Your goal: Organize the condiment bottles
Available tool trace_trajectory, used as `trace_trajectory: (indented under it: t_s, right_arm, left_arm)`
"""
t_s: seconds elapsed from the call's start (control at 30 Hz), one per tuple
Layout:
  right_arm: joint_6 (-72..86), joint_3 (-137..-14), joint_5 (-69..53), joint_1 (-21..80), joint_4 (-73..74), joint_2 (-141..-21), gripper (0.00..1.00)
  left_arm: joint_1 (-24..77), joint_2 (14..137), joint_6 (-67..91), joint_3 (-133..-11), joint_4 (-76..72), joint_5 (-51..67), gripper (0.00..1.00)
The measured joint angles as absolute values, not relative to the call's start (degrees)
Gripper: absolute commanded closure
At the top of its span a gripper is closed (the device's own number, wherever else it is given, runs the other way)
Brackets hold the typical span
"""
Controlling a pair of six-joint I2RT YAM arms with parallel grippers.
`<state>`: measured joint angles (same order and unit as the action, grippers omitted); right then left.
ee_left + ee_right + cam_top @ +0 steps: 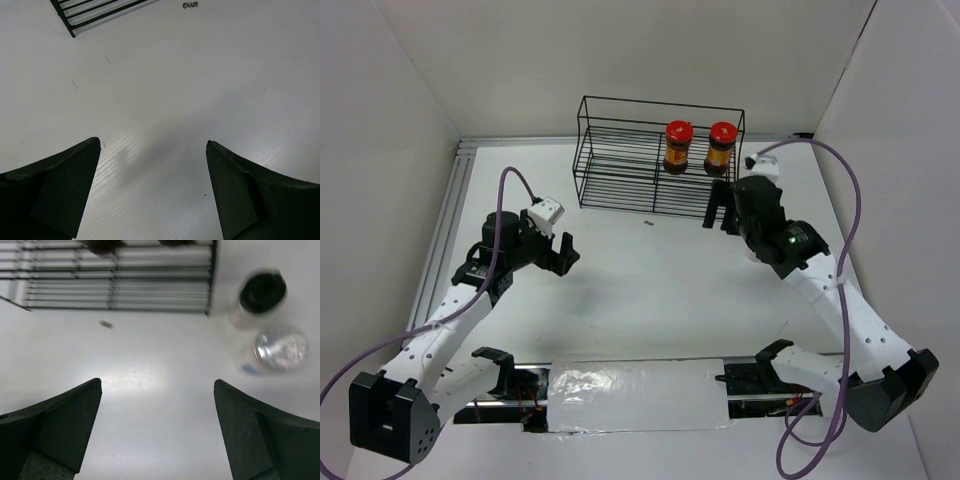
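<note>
While the two red-capped bottles [678, 145] stand in the wire rack [615, 175], the black-capped bottle [262, 292] and the white-capped bottle [279, 347] stand on the bench [150, 355] just beside its corner. Both the right gripper [157, 385] and the left gripper [152, 142] are released and empty. The right one should centre over one cap before closing.

1. A white table [640, 290] fills the scene. Its surface is matte, with faint scuffs and a soft patch of glare.
2. Plain white panels close it in on three sides: a back wall [620, 60], a left wall [370, 150] and a right wall [910, 110].
3. A metal rail [448, 220] runs along the table's left and far edges.
4. A black wire rack [620, 180] stands near the back wall.
5. A shiny sheet [635, 395] lies at the near edge.
</note>
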<state>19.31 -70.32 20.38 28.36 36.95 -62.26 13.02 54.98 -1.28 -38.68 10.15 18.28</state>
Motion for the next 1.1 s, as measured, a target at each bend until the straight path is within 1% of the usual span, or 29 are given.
trace_trajectory:
  t_s: [0.17, 0.3, 0.4, 0.53, 0.67, 0.8, 1.0, 1.1]
  right_arm:
    - [33.7, -57.0, 29.7, 26.4, 41.9, -58.9, 0.0]
    - [41.7, -48.1, 33.4, 24.4, 41.5, -56.8, 0.0]
    - [46.8, -44.1, 36.2, 23.2, 41.2, -57.6, 0.0]
    - [49.6, -40.3, 41.0, 22.4, 37.6, -60.5, 0.0]
    - [45.2, -36.6, 45.7, 21.7, 29.4, -61.4, 0.0]
    - [37.2, -33.4, 45.9, 19.8, 19.0, -60.8, 0.0]
    - [26.5, -26.5, 39.6, 14.6, 5.5, -60.1, 0.0]
    - [21.2, -25.0, 35.5, 12.1, 0.7, -61.3, 0.0]
  left_arm:
    - [13.6, 54.8, -1.3, -38.7, 8.9, 19.0, 0.01]
    - [13.8, 54.2, -1.3, -38.4, 8.5, 19.2, 0.01]
    - [14.2, 53.3, -1.3, -38.1, 8.5, 19.2, 0.01]
    - [14.5, 52.2, -1.3, -37.4, 8.5, 18.7, 0.01]
    - [14.5, 51.9, -1.3, -36.8, 8.5, 18.0, 0.01]
    - [14.5, 51.6, -1.3, -36.2, 8.5, 17.8, 0.01]
    - [14.5, 51.6, -1.4, -35.9, 8.4, 17.7, 0.01]
    - [14.5, 51.6, -1.6, -35.9, 8.3, 17.7, 0.01]
